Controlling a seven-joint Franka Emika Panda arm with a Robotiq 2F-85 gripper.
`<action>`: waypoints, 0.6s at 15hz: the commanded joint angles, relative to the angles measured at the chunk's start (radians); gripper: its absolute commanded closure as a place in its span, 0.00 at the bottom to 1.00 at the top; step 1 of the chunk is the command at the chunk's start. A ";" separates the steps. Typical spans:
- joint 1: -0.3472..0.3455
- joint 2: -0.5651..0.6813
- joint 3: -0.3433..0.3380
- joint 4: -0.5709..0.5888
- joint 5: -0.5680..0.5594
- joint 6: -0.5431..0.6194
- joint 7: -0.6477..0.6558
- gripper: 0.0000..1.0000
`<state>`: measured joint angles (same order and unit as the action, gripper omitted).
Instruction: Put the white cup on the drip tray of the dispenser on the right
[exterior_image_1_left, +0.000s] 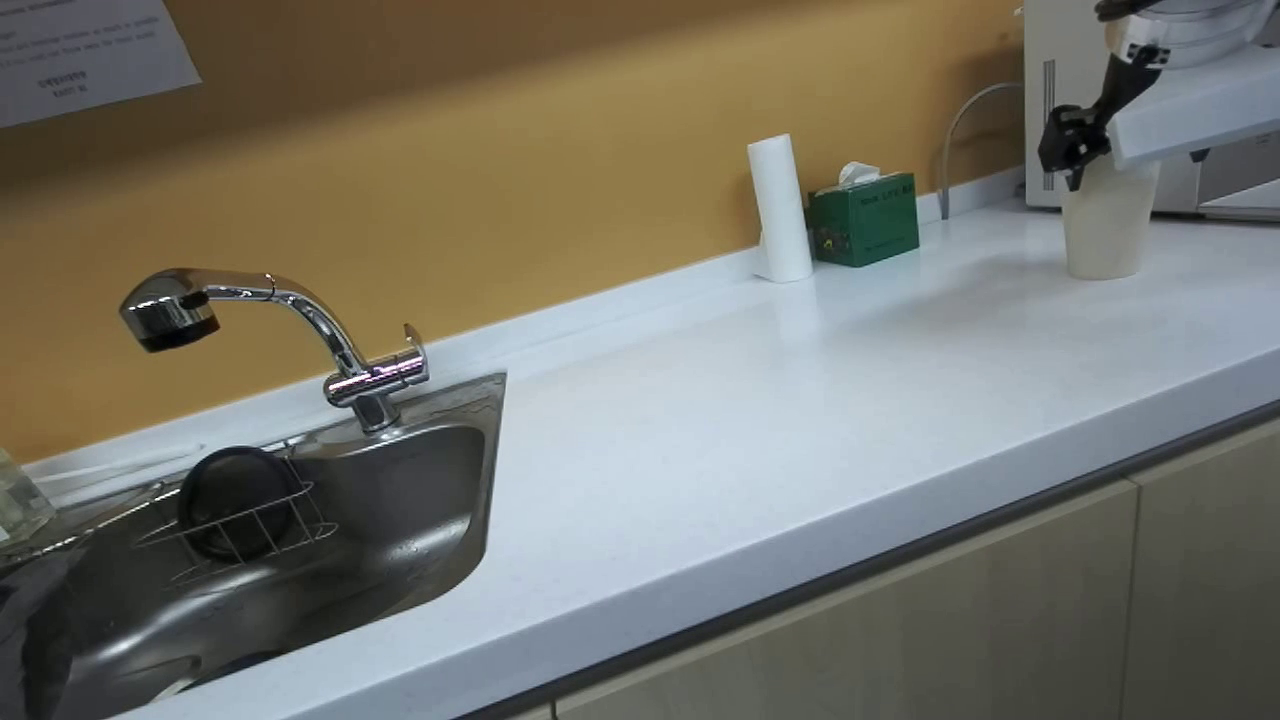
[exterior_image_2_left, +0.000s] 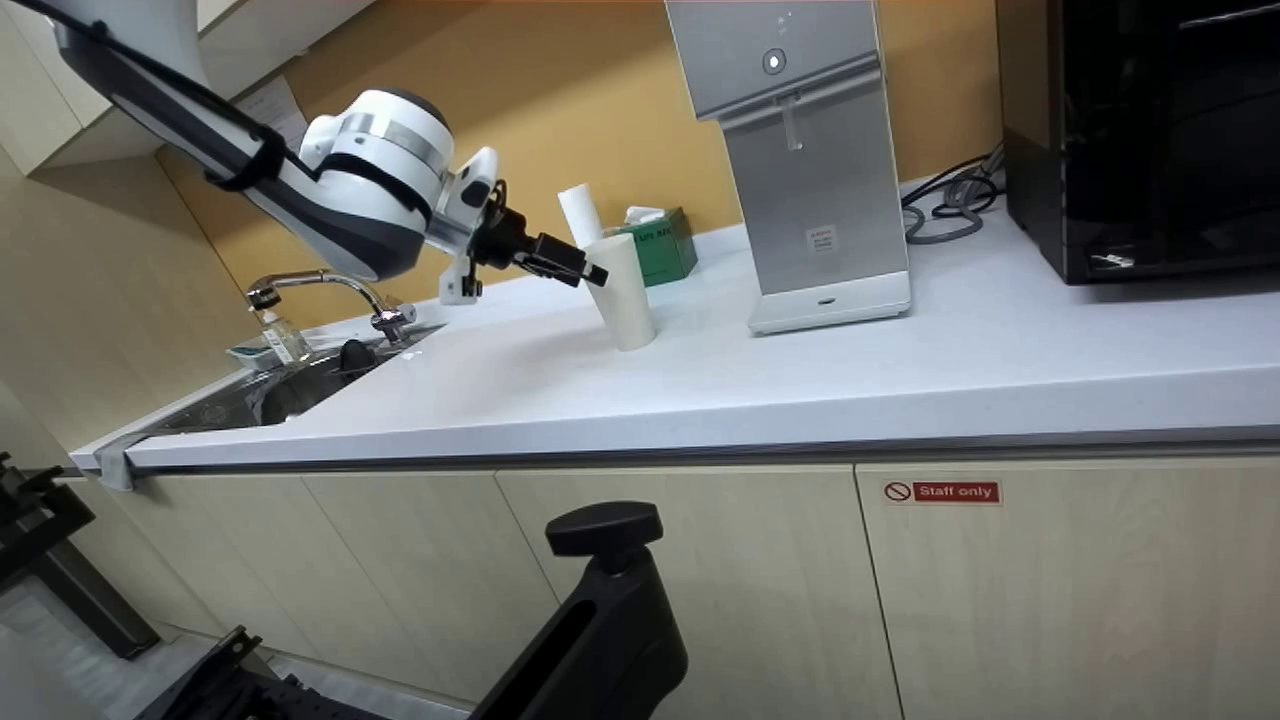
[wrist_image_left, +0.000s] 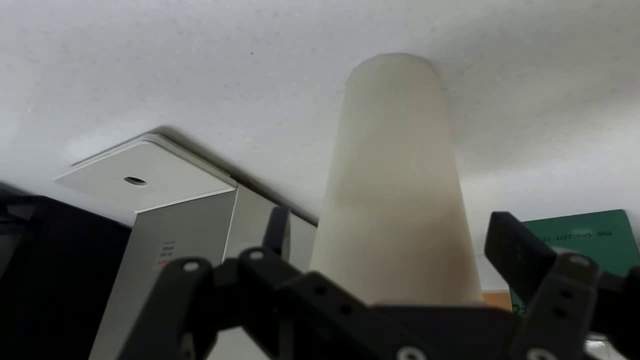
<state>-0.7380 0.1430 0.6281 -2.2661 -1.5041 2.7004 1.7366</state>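
The white cup (exterior_image_1_left: 1108, 225) stands upright on the counter, wider toward its rim; it also shows in an exterior view (exterior_image_2_left: 627, 305) and in the wrist view (wrist_image_left: 395, 165). My gripper (wrist_image_left: 393, 232) is open, with one finger on each side of the cup's upper part and a gap between each finger and the cup wall. In an exterior view the gripper (exterior_image_2_left: 592, 272) reaches the cup just below the rim. The silver dispenser (exterior_image_2_left: 815, 190) stands to the right of the cup there, with its white drip tray (exterior_image_2_left: 835, 305) at the base; the tray (wrist_image_left: 150, 175) also shows in the wrist view.
A narrow white cylinder (exterior_image_1_left: 782, 215) and a green tissue box (exterior_image_1_left: 868, 222) stand against the wall. A black appliance (exterior_image_2_left: 1150, 150) and coiled cables (exterior_image_2_left: 960, 200) are beyond the dispenser. A sink (exterior_image_1_left: 400, 500) with a faucet (exterior_image_1_left: 330, 320) is at the counter's far end.
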 joint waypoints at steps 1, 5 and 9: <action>0.010 0.035 -0.006 0.029 -0.072 -0.035 0.090 0.00; 0.010 0.077 -0.010 0.063 -0.157 -0.019 0.157 0.00; 0.009 0.127 -0.014 0.110 -0.275 -0.021 0.240 0.00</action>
<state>-0.7378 0.2233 0.6212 -2.2066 -1.6835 2.6893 1.8757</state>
